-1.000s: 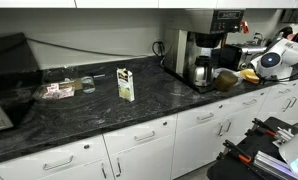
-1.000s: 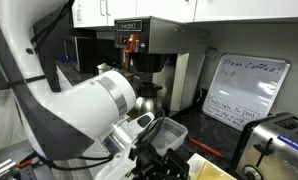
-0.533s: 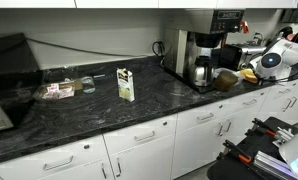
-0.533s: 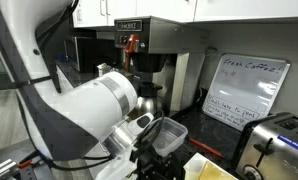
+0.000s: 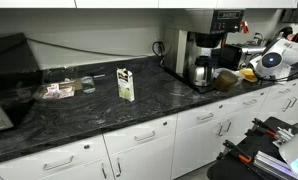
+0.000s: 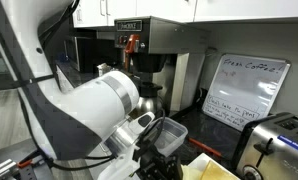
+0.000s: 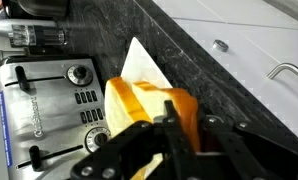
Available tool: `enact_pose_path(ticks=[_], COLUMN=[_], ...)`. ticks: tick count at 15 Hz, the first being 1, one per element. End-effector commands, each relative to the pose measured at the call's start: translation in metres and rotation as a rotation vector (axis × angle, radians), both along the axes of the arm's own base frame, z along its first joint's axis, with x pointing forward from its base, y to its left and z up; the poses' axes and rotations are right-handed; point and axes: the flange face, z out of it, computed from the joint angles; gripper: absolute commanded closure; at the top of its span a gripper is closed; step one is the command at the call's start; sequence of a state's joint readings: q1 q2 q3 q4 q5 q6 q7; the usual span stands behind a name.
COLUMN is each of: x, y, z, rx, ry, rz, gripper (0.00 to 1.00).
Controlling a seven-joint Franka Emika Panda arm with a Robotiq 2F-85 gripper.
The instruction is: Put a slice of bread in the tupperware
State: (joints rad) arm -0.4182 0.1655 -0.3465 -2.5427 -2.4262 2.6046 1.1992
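In the wrist view my gripper (image 7: 186, 119) comes in from the bottom, shut on a thin golden-brown slice of bread (image 7: 190, 108) that stands on edge between its black fingers (image 7: 170, 125). The slice is the rightmost of a short row of slices (image 7: 129, 100) lying on white paper (image 7: 144, 62) on the dark counter. The tupperware (image 6: 169, 133), a clear open tub, sits just behind the gripper (image 6: 157, 160) in an exterior view. It also shows as a small tub (image 5: 226, 79) by the coffee maker. The arm (image 5: 276, 58) hides the gripper there.
A steel toaster (image 7: 39, 105) stands right beside the bread. A coffee maker (image 5: 202, 55) with its carafe is next to the tupperware. A whiteboard (image 6: 244, 92) leans on the wall. A carton (image 5: 125, 84) and bagged items (image 5: 61, 89) sit further along the counter.
The jaws have closed from wide open onto the slice of bread. The arm has barely moved.
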Motion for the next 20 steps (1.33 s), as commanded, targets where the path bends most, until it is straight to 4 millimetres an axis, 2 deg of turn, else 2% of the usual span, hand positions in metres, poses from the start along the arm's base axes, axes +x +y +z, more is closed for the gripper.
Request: enact_pose_path(ticks=[1,7,11,12,13,16,20], x=[-0.001,-0.010,-0.015,-0.016,-0.003,0.001,-0.012], y=[-0.003,0.002,0.005,0.006,0.020,0.033,0.038], z=[0.000,0.005,0.017,0.021,0.033,0.054,0.071], rx=[0.019,0.025,0.031,0.036,0.040,0.063,0.079], ry=[0.002,-0.003,-0.059,-0.079,-0.097,-0.138,-0.160], rz=[0.020,0.041,0.101,0.116,0.120,0.141,0.140], gripper=[0.97,0.96,0.96,0.96,0.96,0.96,0.96])
